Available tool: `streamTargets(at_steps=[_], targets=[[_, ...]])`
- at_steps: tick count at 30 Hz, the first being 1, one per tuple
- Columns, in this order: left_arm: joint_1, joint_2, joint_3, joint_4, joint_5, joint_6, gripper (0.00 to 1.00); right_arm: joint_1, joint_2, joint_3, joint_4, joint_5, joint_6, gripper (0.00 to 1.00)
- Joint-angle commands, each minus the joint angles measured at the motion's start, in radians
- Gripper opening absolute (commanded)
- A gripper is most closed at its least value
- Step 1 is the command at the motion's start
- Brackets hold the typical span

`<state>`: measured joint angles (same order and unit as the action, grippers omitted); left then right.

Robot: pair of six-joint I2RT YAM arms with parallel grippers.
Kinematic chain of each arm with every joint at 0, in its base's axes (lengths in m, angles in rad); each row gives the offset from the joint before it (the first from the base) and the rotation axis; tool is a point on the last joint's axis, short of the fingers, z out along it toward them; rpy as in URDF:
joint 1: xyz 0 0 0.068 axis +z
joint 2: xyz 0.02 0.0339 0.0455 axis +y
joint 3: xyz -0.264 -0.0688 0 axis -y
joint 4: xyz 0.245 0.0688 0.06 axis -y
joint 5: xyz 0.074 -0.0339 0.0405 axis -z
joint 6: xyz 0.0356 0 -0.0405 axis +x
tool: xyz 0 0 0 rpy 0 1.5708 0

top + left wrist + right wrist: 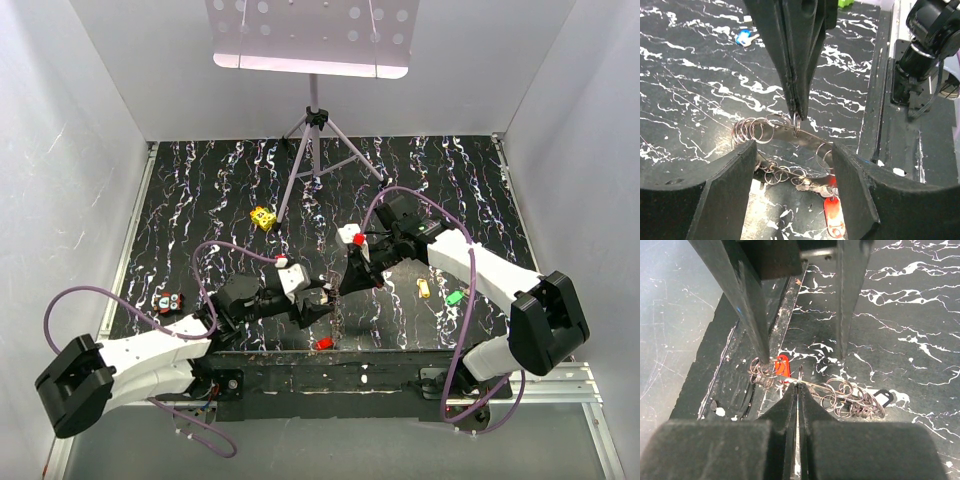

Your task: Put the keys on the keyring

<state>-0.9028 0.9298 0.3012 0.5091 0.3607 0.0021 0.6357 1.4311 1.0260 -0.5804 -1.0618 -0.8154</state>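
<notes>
The keyring [771, 131] is a thin wire strung with many small wire loops, and it hangs just above the table's near edge. My right gripper [798, 384] is shut on one loop near its middle [850, 396]. My left gripper [793, 148] is open and faces the keyring, which runs across in front of both its fingertips. A red key [834, 216] lies at the keyring's low end, touching it. A blue key [744, 37], a yellow key [424, 288] and a green key [455, 297] lie loose on the table.
A yellow dotted cube [263, 217] sits mid-table beside a tripod stand [314, 150]. A small red-and-black item [168, 300] lies at the far left. The black mounting rail [330, 375] runs along the near edge. White walls enclose the marbled table [220, 190].
</notes>
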Motion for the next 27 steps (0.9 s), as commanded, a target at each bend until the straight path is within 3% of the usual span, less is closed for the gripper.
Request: streamTargets(at_steps=[1, 27], targets=[[-0.001, 0.059, 0.047, 0.065, 0.02, 0.041, 0.59, -0.002, -0.037, -0.004, 0.017, -0.053, -0.034, 0.01], [-0.001, 0.144, 0.046, 0.17, 0.031, -0.034, 0.22, -0.005, -0.04, -0.003, 0.016, -0.055, -0.031, 0.01]])
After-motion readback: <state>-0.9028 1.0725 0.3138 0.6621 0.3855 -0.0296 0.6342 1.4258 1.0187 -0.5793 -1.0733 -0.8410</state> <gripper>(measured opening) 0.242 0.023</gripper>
